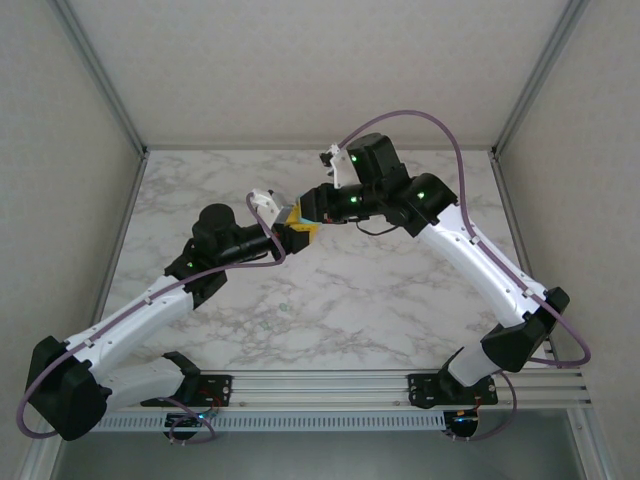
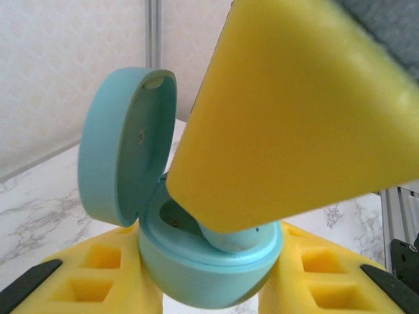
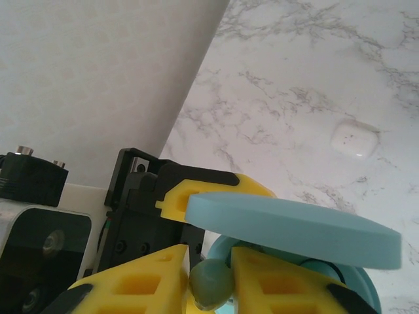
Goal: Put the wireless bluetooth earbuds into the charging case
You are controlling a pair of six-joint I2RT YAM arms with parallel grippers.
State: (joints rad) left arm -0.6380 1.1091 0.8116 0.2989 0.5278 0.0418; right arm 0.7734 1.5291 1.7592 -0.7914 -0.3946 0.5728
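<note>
My left gripper [image 2: 209, 284] clamps the case [image 2: 124, 157], lid upright. My right gripper [image 3: 209, 268] pinches a bud [image 2: 230, 239] just inside its rim.

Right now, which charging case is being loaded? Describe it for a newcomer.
Over the middle of the marble table, the left gripper clamps a teal charging case while the right gripper holds a teal earbud in it. Its round lid stands open, unlike the small white case lying on the marble.
</note>
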